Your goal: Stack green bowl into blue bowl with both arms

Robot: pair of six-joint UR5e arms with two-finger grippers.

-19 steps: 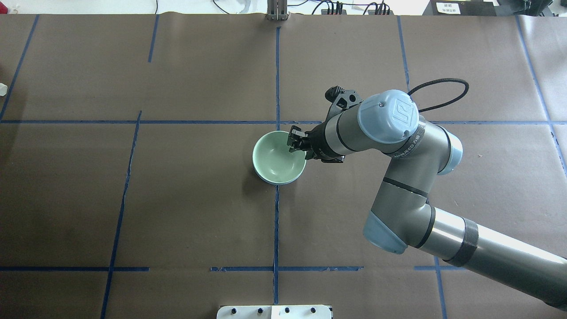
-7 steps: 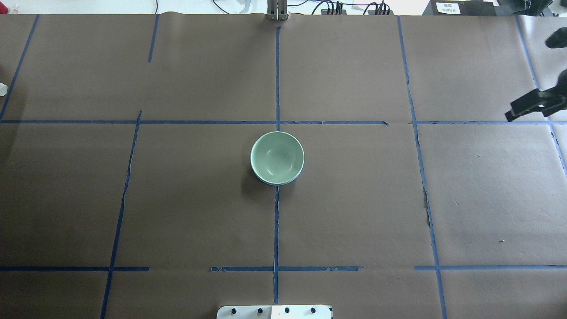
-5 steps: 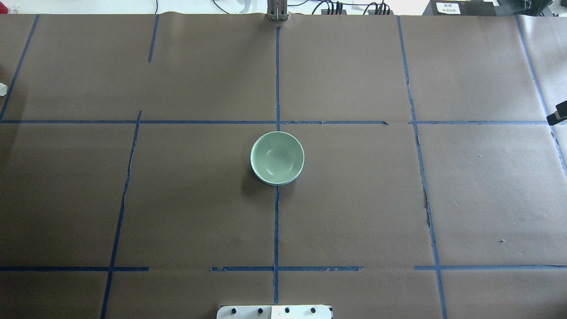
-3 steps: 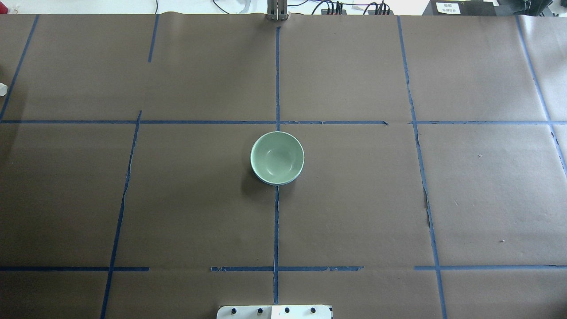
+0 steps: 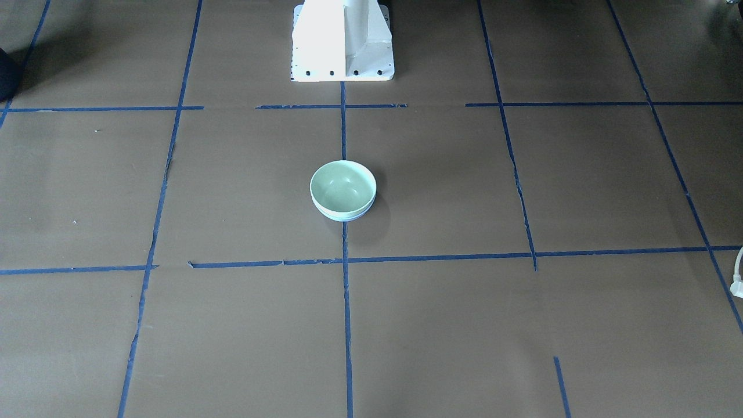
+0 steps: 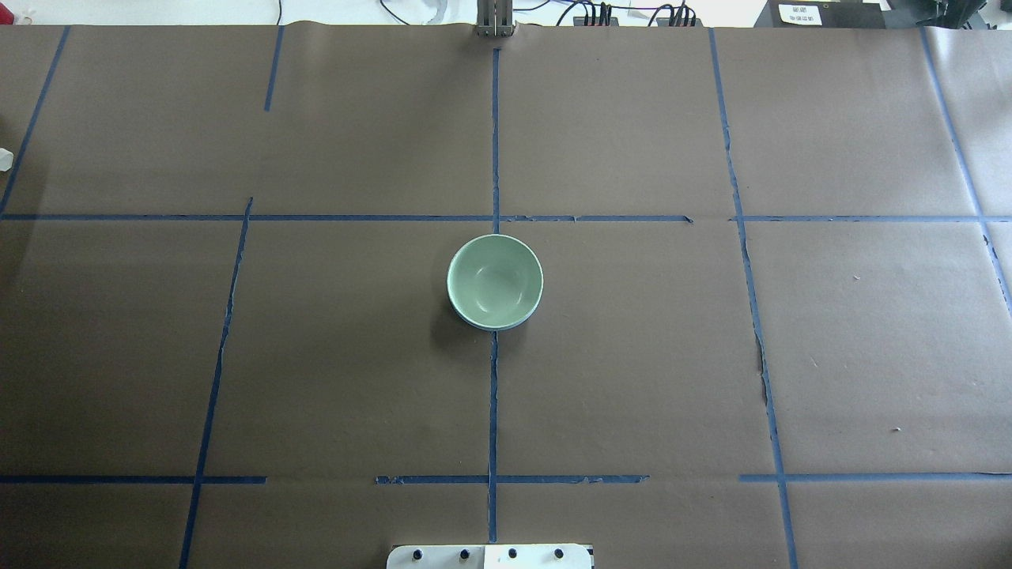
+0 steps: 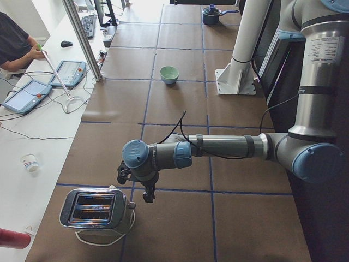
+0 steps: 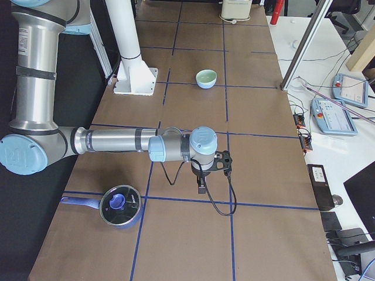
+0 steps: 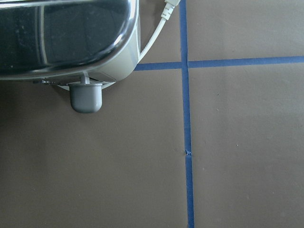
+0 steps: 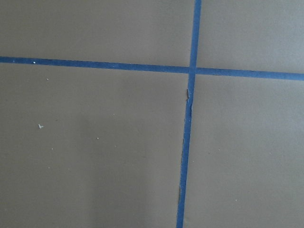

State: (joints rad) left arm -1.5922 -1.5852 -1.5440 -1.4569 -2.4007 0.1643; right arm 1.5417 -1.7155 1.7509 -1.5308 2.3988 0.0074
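The green bowl (image 6: 495,278) sits nested inside the blue bowl (image 6: 496,327) at the table's centre; only a thin blue edge shows under it. The front view shows the same stack, the green bowl (image 5: 342,184) on the blue bowl (image 5: 343,217). No gripper is near it. My left gripper (image 7: 147,194) hangs far off, beside a toaster. My right gripper (image 8: 201,187) hangs far off, near a pot. Both show only in the side views, so I cannot tell if they are open or shut. Neither wrist view shows any fingers.
A chrome toaster (image 7: 95,210) stands at the table's left end, and also shows in the left wrist view (image 9: 66,33). A lidded pot (image 8: 120,205) stands at the right end. The white pedestal (image 5: 342,40) is on my side of the bowls. An operator (image 7: 16,43) sits by a side desk.
My right gripper has let go of the green bowl's rim and drawn away to the right, out of the overhead view. The green bowl has settled level inside the blue bowl.
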